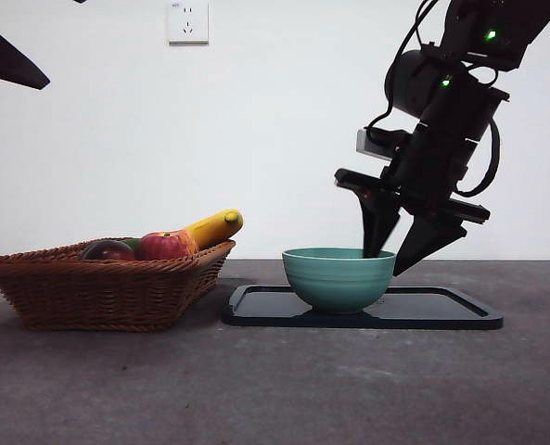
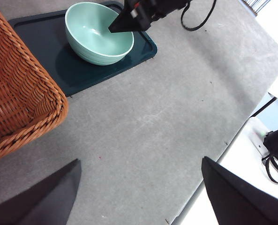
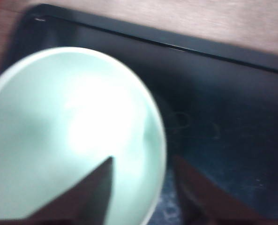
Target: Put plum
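Right gripper (image 1: pixel 397 260) straddles the empty bowl's (image 1: pixel 338 278) rim, jaws apart; plum (image 1: pixel 108 250) sits in basket (image 1: pixel 98 292).

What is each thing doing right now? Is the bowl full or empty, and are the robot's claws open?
plum: lying in the basket, untouched.
apple: lying in the basket beside the plum.
banana: leaning on the basket's rim.
basket: upright on the table, holding fruit.
bowl: upright on the tray, empty.
tray: flat on the table.
right gripper: open, jaws astride the bowl's rim.
left gripper: open, holding nothing, above bare table.
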### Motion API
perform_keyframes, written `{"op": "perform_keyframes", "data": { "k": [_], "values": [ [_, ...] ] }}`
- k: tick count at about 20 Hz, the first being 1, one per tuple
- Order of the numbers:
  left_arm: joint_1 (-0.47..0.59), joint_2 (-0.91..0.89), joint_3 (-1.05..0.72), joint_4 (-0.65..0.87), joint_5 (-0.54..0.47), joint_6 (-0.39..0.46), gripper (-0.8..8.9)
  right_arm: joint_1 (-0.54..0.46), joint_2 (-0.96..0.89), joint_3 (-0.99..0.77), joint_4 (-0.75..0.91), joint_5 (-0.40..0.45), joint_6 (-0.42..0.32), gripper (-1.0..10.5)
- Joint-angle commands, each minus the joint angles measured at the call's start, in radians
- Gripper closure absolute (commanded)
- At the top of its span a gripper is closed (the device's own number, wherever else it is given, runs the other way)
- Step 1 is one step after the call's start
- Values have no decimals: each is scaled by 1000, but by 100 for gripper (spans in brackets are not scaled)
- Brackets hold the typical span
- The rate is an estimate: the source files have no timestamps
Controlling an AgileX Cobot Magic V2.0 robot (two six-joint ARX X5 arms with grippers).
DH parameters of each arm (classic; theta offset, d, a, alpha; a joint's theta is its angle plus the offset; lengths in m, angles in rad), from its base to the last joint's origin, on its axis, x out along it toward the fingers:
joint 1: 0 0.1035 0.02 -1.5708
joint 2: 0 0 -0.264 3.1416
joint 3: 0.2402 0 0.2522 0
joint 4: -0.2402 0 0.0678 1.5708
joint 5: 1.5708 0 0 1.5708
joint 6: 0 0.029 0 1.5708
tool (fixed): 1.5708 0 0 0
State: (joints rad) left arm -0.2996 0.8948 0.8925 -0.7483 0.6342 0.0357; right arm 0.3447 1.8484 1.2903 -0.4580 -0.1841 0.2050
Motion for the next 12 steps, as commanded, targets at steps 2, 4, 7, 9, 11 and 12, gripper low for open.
{"op": "perform_keyframes", "data": {
  "k": [2,4,7,9,11,12],
  "values": [
    [-4,6,16,8,6,6,409,6,20,21,19,32,-14,906],
    [-4,6,16,8,6,6,409,6,20,21,21,34,-14,935],
    [-4,6,16,8,6,6,409,6,16,24,35,36,-13,935],
    [-4,6,16,7,6,6,409,6,-2,42,34,37,-11,935],
    [-4,6,16,6,6,6,409,6,-41,62,26,35,-12,935],
    [-4,6,16,6,6,6,409,6,-64,69,16,34,-12,935]
  ]
}}
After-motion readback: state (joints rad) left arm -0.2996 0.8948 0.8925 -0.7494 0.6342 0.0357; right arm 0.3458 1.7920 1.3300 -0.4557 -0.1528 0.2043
